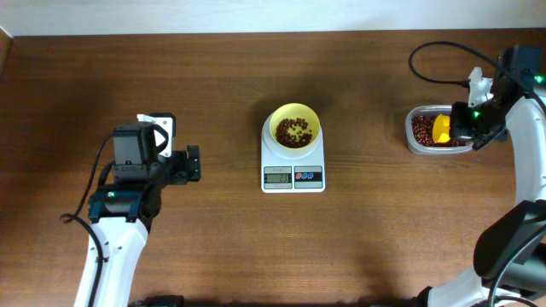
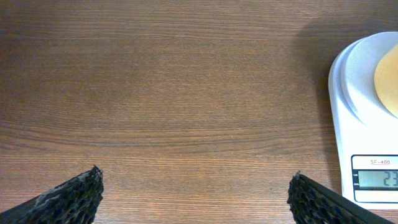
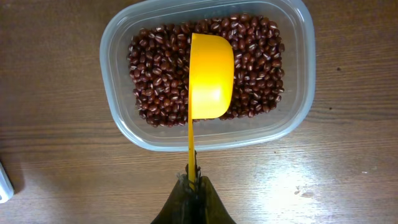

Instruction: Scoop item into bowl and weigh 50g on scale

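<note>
The pale yellow bowl [image 1: 294, 128] sits on the white scale [image 1: 293, 176] at the table's middle, with some reddish-brown beans [image 1: 295, 131] in it. The scale's edge [image 2: 367, 155] and the bowl's rim [image 2: 388, 81] also show at the right of the left wrist view. My left gripper [image 2: 194, 193] is open over bare table, left of the scale. My right gripper [image 3: 193, 180] is shut on the thin handle of a yellow scoop [image 3: 210, 76]. The scoop is turned on its side over the beans [image 3: 158, 74] in a clear container [image 3: 208, 134] at the far right.
The clear container [image 1: 415, 141] stands near the table's right edge, under my right arm [image 1: 529, 136]. A black cable [image 1: 435, 72] loops behind it. My left arm [image 1: 128, 196] stands at the left of the wooden table.
</note>
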Motion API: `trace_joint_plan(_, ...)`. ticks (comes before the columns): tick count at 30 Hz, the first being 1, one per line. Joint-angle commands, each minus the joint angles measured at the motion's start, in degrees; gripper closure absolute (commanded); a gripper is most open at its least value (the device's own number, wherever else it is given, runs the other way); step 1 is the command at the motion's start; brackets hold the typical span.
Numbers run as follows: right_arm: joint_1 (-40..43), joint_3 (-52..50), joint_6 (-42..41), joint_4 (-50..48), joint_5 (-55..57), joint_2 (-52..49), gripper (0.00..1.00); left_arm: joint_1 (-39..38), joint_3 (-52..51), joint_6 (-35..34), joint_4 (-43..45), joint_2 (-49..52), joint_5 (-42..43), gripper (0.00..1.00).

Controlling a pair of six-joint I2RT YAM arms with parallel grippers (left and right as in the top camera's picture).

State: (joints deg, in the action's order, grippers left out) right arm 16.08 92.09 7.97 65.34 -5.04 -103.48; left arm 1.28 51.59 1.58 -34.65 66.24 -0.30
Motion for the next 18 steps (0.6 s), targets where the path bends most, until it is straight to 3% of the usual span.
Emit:
trace_joint_plan(1,-0.44,0.7,0.39,-0.22,-2.03,-1.77,0.96,0.28,-0.15,0.87,0.07,0.31,-0.39,0.01)
trace_joint_plan(11,-0.31,0.7,0.37,-0.33,-13.4,-1.9,0.96,0.28,-0.15,0.87,0.07,0.31,-0.39,0.01)
trace_joint_plan(18,0.26,0.7,0.17,0.26,-14.56,-1.9,0.96,0.28,-0.15,0.87,0.07,0.31,-0.39,0.01)
